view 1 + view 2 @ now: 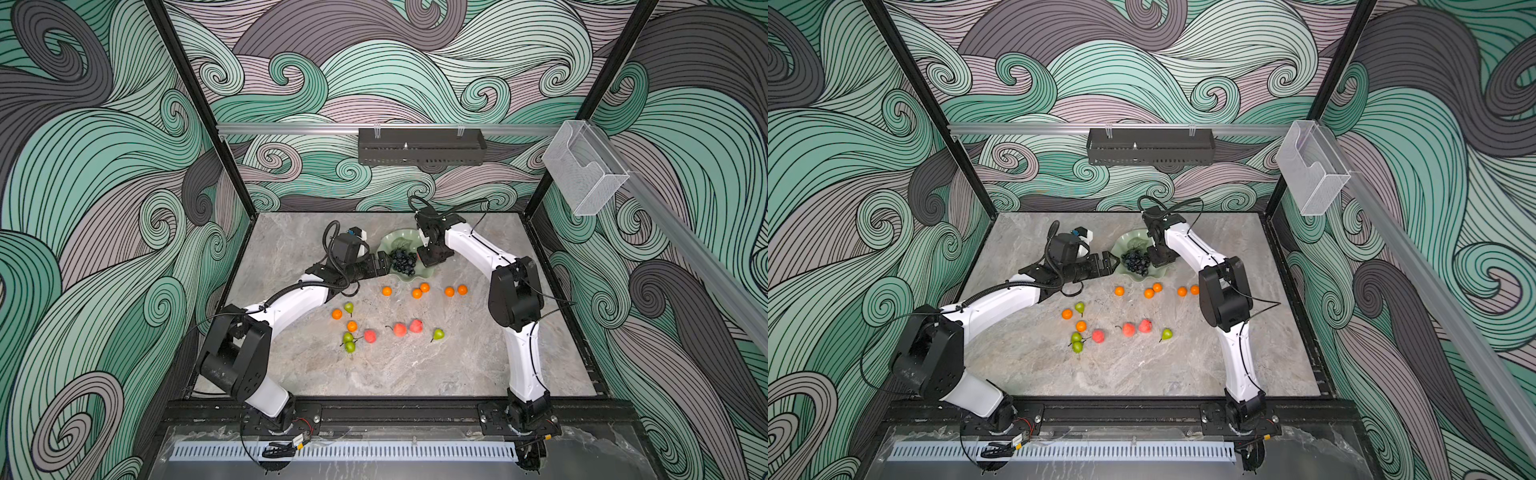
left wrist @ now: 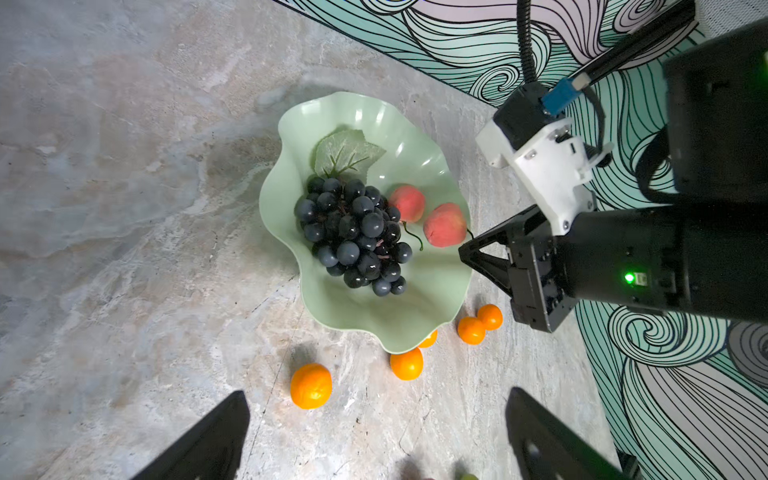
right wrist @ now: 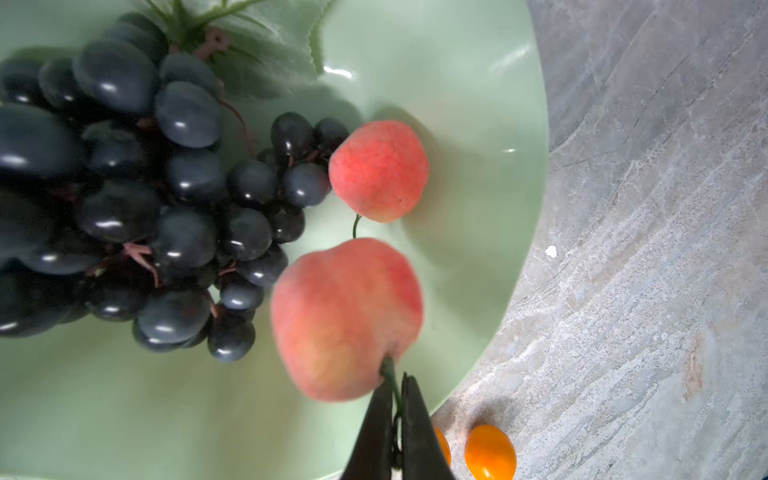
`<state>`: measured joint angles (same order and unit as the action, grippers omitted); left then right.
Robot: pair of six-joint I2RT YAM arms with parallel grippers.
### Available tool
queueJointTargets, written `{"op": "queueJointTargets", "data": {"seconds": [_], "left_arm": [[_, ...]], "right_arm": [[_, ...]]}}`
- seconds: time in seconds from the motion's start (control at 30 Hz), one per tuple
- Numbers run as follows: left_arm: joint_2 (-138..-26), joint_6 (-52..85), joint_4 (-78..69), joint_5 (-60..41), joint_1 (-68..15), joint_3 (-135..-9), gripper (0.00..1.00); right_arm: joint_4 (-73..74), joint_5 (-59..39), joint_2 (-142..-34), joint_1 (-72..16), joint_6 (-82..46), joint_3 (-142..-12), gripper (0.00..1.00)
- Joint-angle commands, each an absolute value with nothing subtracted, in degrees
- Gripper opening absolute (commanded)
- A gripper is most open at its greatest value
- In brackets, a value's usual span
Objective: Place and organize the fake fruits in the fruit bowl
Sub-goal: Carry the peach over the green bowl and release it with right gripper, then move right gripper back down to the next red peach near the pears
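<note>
The pale green fruit bowl (image 1: 399, 239) (image 2: 415, 307) stands at the back of the table and holds the dark grape bunch (image 1: 403, 262) (image 3: 124, 187) and a peach (image 3: 378, 170). My right gripper (image 3: 397, 386) is over the bowl's right side, shut on the green stem of a second peach (image 3: 345, 316) (image 2: 444, 224), which hangs low over the bowl. My left gripper (image 1: 384, 266) (image 2: 378, 392) hovers open and empty just left of the bowl. Several oranges (image 1: 417, 293), pears (image 1: 348, 307) and three peaches (image 1: 400, 330) lie loose on the table in front.
Two oranges (image 2: 471, 330) lie close to the bowl's front rim, and another (image 2: 311, 385) lies near my left fingers. A black tray (image 1: 422, 145) hangs on the back rail. A clear holder (image 1: 586, 170) sits on the right rail. Patterned walls enclose the table.
</note>
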<state>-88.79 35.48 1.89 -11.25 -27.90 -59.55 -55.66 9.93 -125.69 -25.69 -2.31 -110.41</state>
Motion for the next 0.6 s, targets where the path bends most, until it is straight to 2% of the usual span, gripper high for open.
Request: {"op": "queueJointTargets", "data": {"seconds": [0.0,0.33,0.57], "left_arm": [[-89.30,35.78,1.78,-13.26,-27.20,-61.40,0.99],[-88.00,35.95,2.07,-14.48,-27.16,-60.84,0.99],[-84.51,37.08,2.80,-15.92,-27.25,-58.10,0.99]], "right_arm": [[-57.41,8.90,-126.47,-25.58,-2.19,-111.97,0.11],[-57.44,7.15,-125.09,-25.58,-2.65,-112.02,0.13],[-56.27,5.51,-120.01,-26.64,-3.81,-109.33,0.14]]}}
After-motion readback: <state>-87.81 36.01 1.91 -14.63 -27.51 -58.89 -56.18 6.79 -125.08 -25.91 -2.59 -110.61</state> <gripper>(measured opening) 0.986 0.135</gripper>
